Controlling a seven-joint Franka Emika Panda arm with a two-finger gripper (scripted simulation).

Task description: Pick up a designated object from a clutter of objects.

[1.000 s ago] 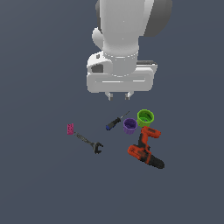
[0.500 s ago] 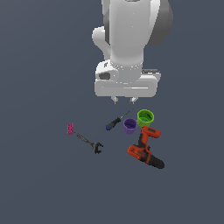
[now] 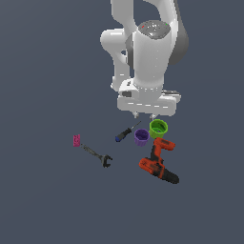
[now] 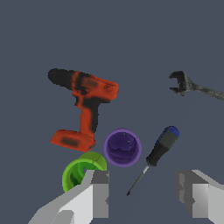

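The lime-green cup (image 3: 158, 128) stands upright in the clutter, touching or nearly touching the smaller purple cup (image 3: 141, 137) on the exterior view's left of it. In the wrist view the green cup (image 4: 79, 172) sits partly behind one finger (image 4: 97, 197), with the purple cup (image 4: 122, 147) beside it. My gripper (image 3: 144, 115) hangs open above the two cups and holds nothing. Its fingertips straddle the tip of the blue-handled screwdriver (image 4: 155, 156) in the wrist view, where the gripper (image 4: 144, 197) shows a wide gap.
An orange-and-black power drill (image 3: 157, 162) lies just beyond the cups, toward the bottom of the exterior view. A dark wrench (image 3: 97, 156) and a small pink block (image 3: 76, 140) lie to the exterior view's left. The screwdriver (image 3: 126, 133) rests beside the purple cup.
The arm has shifted toward the exterior view's right and lower, bringing the open gripper nearer above the cups. The objects have stayed in place.
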